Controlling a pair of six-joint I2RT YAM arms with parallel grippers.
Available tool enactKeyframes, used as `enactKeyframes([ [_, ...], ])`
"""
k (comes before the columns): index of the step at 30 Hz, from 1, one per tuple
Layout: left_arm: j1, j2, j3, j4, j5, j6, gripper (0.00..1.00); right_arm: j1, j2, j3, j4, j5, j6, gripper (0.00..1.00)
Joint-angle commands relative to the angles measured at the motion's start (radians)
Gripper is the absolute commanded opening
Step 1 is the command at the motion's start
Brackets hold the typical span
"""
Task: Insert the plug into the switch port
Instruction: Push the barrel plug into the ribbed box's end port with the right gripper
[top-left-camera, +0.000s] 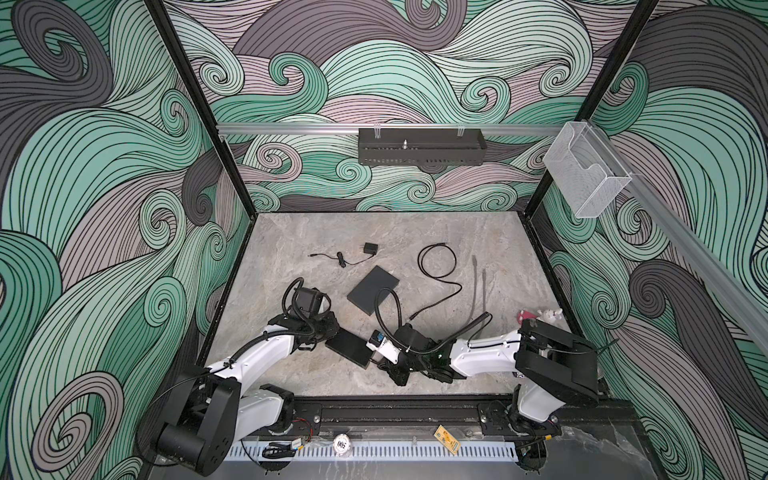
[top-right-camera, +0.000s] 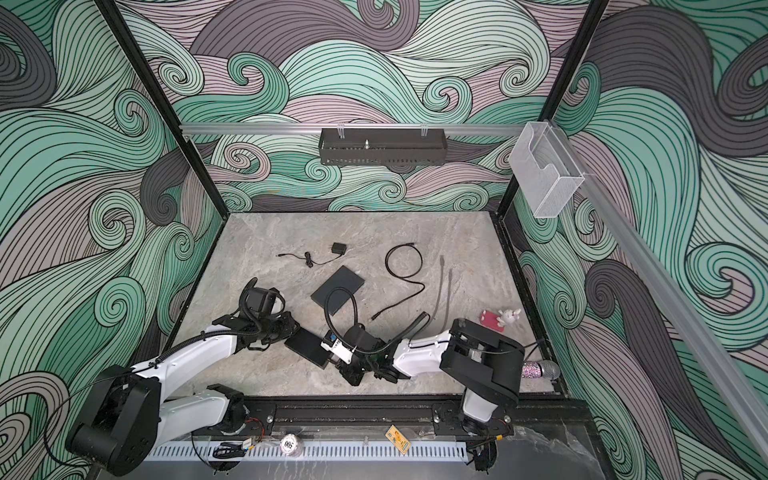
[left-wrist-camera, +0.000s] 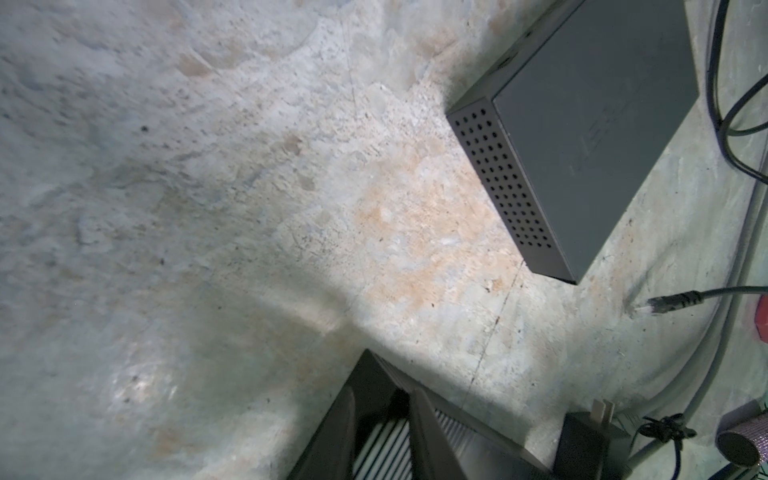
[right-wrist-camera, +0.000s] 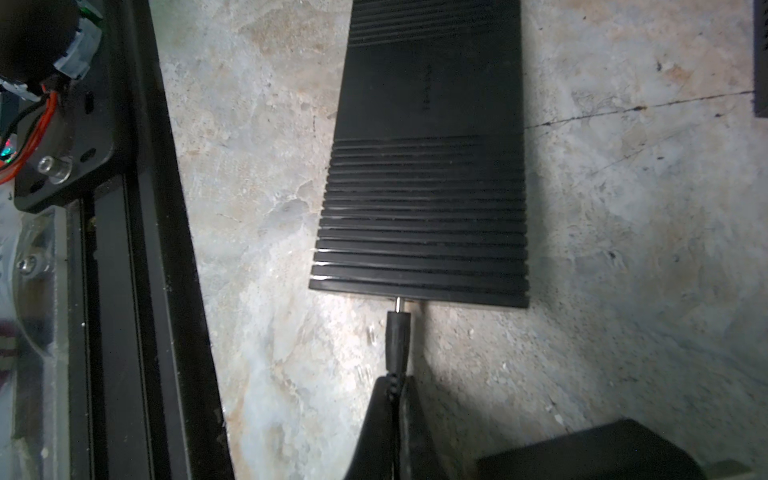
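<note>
right hand: (right-wrist-camera: 392, 384) shut narrow, its two fingers pinching the ribbed cable end of the plug.
plug: (right-wrist-camera: 398, 337) a black barrel pointing straight out from the right hand's fingertips, square to the near edge of the switch.
metal pin: (right-wrist-camera: 398, 304) bare at the plug's tip. It meets the switch's edge, and a short part of it shows outside the casing.
port: hidden under the lip of the switch, so how far the pin sits in it cannot be told.
switch: (right-wrist-camera: 428, 187) flat and black with a ribbed top, lying on the table directly ahead of the right hand and stretching away from it. In both top views (top-left-camera: 348, 347) (top-right-camera: 306, 348) it lies between the two hands.
black block: (right-wrist-camera: 590, 453) on the table just beside the right hand.
left hand: (left-wrist-camera: 384, 401) at the switch's far end, opposite the right hand. The ribs show in the narrow gap between its two fingers; whether they press on the casing cannot be told.
table: (right-wrist-camera: 623, 249) mottled grey stone.
grey box: (top-left-camera: 372, 289) flat, with one perforated side, beyond both hands and apart from the switch.
black cable: (top-left-camera: 436, 270) looped on the table, farther out than the grey box.
small adapter: (top-left-camera: 370, 248) with a thin lead, farthest from the hands, past the grey box.
</note>
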Motion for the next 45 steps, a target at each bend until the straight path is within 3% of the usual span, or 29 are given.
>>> enactKeyframes([
  [1, -0.038, 0.030, -0.033, -0.063, 0.088, 0.004, 0.23, 0.002, 0.010, 0.052, 0.035, 0.026, -0.015, 0.00],
  [12, -0.067, -0.001, -0.081, -0.060, 0.086, -0.030, 0.23, 0.003, 0.018, 0.093, 0.056, 0.101, 0.026, 0.00],
  [28, -0.086, -0.018, -0.115, -0.061, 0.077, -0.062, 0.25, 0.002, 0.058, 0.183, 0.044, 0.094, 0.016, 0.00],
  [36, -0.087, -0.028, -0.111, -0.088, 0.081, -0.066, 0.43, 0.002, 0.008, 0.139, 0.026, 0.142, 0.007, 0.00],
  [45, -0.087, -0.019, -0.122, -0.063, 0.169, -0.056, 0.35, -0.020, -0.023, 0.067, 0.027, 0.099, -0.009, 0.00],
])
